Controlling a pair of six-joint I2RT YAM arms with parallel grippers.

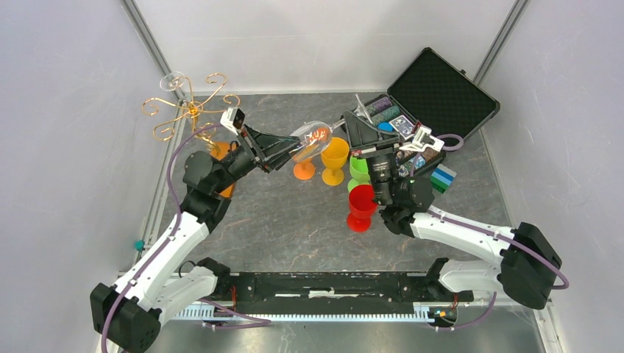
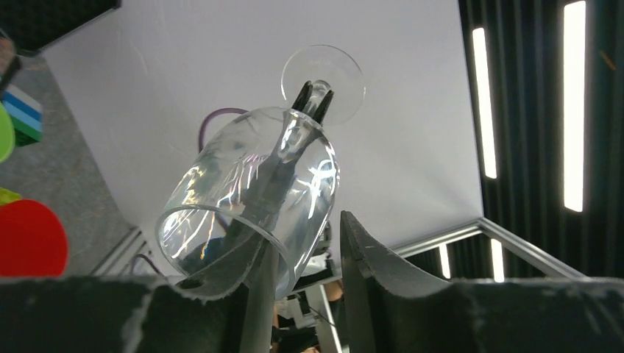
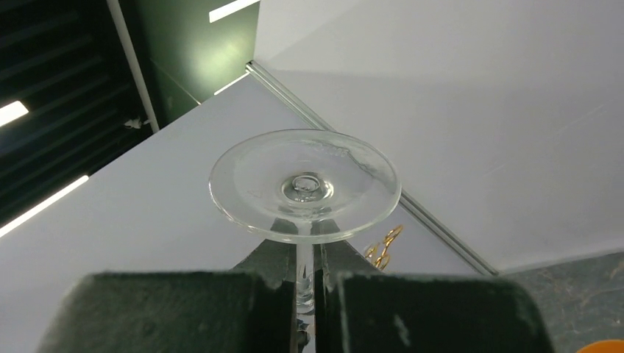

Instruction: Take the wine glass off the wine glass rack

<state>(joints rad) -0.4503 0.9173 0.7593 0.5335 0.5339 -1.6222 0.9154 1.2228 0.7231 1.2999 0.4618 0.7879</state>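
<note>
The clear wine glass [image 1: 313, 140] hangs on its side in the air between my two grippers, away from the rack. My right gripper [image 1: 350, 123] is shut on its stem just below the foot [image 3: 305, 184], fingers either side [image 3: 305, 254]. My left gripper [image 1: 288, 152] is open at the bowl [image 2: 250, 198]: one finger reaches inside the rim, the other [image 2: 360, 250] stands outside, with a gap. The gold wire rack [image 1: 191, 110] stands at the back left, its orange wooden base [image 1: 219, 151] partly hidden by my left arm. Bits of the rack show in the right wrist view [image 3: 383, 246].
A second clear glass [image 1: 173, 81] hangs on the rack's top. Orange [image 1: 304, 169], yellow [image 1: 334, 158], green [image 1: 359, 169] and red [image 1: 361, 206] plastic goblets stand mid-table under and beside the held glass. An open black case [image 1: 441, 92] with chips and cards lies at the back right.
</note>
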